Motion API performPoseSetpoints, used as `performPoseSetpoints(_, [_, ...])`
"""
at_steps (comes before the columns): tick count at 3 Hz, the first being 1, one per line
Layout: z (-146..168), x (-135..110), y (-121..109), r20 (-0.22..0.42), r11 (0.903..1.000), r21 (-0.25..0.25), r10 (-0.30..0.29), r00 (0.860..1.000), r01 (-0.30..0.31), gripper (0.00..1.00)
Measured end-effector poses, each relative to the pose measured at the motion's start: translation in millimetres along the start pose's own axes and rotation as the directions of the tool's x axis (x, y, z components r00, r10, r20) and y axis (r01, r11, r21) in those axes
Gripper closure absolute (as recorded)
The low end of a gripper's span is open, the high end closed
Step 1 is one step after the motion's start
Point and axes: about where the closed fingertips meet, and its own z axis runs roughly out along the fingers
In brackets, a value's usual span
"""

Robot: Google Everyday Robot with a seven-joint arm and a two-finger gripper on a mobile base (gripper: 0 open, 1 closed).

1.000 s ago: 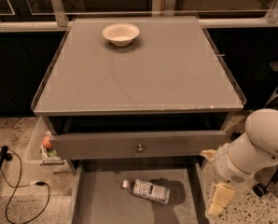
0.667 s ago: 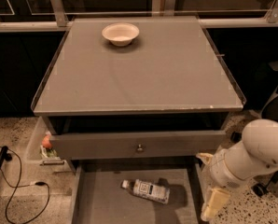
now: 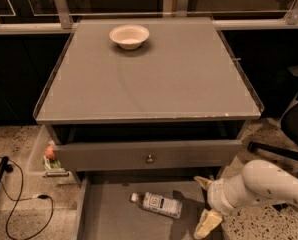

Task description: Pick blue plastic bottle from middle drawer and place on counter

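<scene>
The blue plastic bottle (image 3: 157,204) lies on its side on the floor of the open middle drawer (image 3: 106,215), white cap pointing left. My gripper (image 3: 205,204) is at the drawer's right side, just right of the bottle and apart from it. Its two cream fingers are spread, one above the other, with nothing between them. The white arm comes in from the lower right. The counter (image 3: 154,79) is the large grey top above, with a white bowl (image 3: 129,35) near its back edge.
The drawer above (image 3: 149,156) has a grey front with a round knob and is slightly pulled out, overhanging the back of the middle drawer. A side bin (image 3: 46,156) with small items hangs at the left. Black cables (image 3: 19,204) lie on the floor at the left. A chair base (image 3: 276,151) stands at the right.
My arm and gripper have moved left and down, closer to the bottle's right end. The bottle and the bowl have not moved.
</scene>
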Motion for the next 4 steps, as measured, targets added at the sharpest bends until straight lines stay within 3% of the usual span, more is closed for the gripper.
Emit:
performPoseSetpoints(1, [26,10,12,0.025,0.9985,-0.048,0.028,0.999,-0.027,0.00])
performPoseSetpoints(2, [26,10,12,0.025,0.9985,-0.048,0.028,0.999,-0.027,0.00])
performPoseSetpoints(3, [50,17,6,0.074,0.9991,-0.031,0.033,0.997,-0.031,0.00])
performPoseSetpoints(4, [83,18,-10,0.164,0.9996,0.015,0.022,0.986,-0.025,0.00])
